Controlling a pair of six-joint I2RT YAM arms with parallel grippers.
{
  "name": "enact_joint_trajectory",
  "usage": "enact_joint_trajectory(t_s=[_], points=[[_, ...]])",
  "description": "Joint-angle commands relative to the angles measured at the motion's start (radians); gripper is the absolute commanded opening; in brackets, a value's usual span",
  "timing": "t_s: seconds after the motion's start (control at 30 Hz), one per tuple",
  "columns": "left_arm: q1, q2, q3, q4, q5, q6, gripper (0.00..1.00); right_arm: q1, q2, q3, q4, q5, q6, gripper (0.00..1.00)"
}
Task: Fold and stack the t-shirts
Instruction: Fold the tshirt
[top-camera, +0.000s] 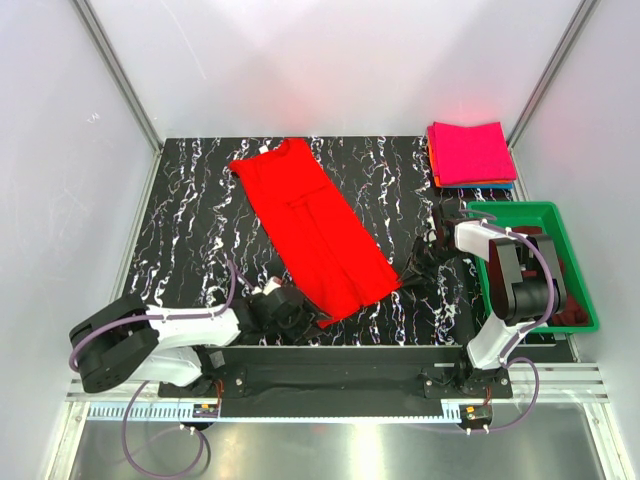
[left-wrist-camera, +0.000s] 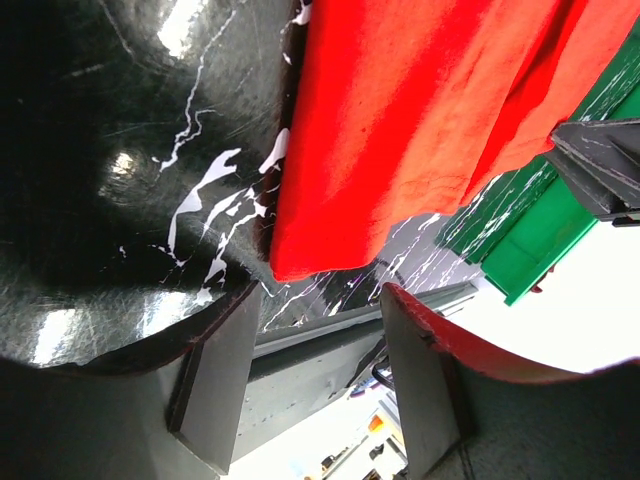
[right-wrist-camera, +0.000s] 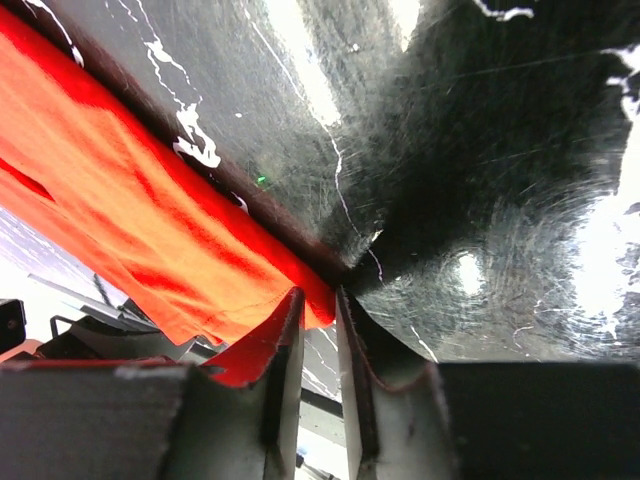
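A bright red t-shirt (top-camera: 315, 230), folded into a long strip, lies slantwise across the black marbled table (top-camera: 200, 220). My left gripper (top-camera: 292, 308) sits low at the strip's near left corner. In the left wrist view its jaws (left-wrist-camera: 320, 300) stand open, with the red t-shirt (left-wrist-camera: 420, 120) corner just beyond the tips and nothing between them. My right gripper (top-camera: 412, 268) is at the near right corner. In the right wrist view its narrow jaws (right-wrist-camera: 318, 300) are closing on the red t-shirt (right-wrist-camera: 110, 200) corner. A folded magenta-pink t-shirt (top-camera: 470, 150) tops a small stack at the back right.
A green plastic bin (top-camera: 520, 210) stands at the right edge beside the right arm, with dark maroon cloth (top-camera: 572, 300) inside; the bin (left-wrist-camera: 530, 250) also shows in the left wrist view. White walls enclose the table on three sides.
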Motion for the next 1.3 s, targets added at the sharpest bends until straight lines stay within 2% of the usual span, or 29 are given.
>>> enact_joint_trajectory(t_s=[0.0, 0.07, 0.13, 0.2, 0.5, 0.7, 0.77, 0.9, 1.27], points=[[0.005, 0.015, -0.065, -0.174, -0.066, 0.011, 0.58, -0.005, 0.0, -0.021, 0.047, 0.076, -0.012, 0.23], [0.005, 0.013, -0.077, -0.157, -0.069, 0.0, 0.56, -0.005, -0.005, -0.022, 0.047, 0.081, -0.013, 0.17], [0.005, 0.019, -0.074, -0.145, -0.076, 0.008, 0.51, -0.005, -0.006, -0.021, 0.042, 0.09, -0.016, 0.13], [0.005, 0.027, -0.057, -0.148, -0.082, 0.018, 0.51, -0.005, -0.006, -0.021, 0.038, 0.093, -0.018, 0.1], [0.006, 0.068, -0.019, -0.197, -0.089, 0.019, 0.45, -0.005, -0.013, -0.031, 0.038, 0.089, -0.013, 0.06], [0.011, 0.071, 0.004, -0.237, -0.101, 0.034, 0.22, -0.005, -0.013, -0.031, 0.035, 0.092, -0.008, 0.0], [0.012, 0.073, 0.015, -0.25, -0.101, 0.045, 0.17, -0.005, -0.013, -0.031, 0.032, 0.096, -0.008, 0.0], [0.012, 0.074, 0.033, -0.26, -0.098, 0.06, 0.0, -0.007, -0.017, -0.03, 0.016, 0.113, -0.004, 0.0], [0.011, 0.036, 0.107, -0.342, -0.084, 0.091, 0.0, -0.005, -0.083, -0.013, -0.074, 0.193, 0.018, 0.0]])
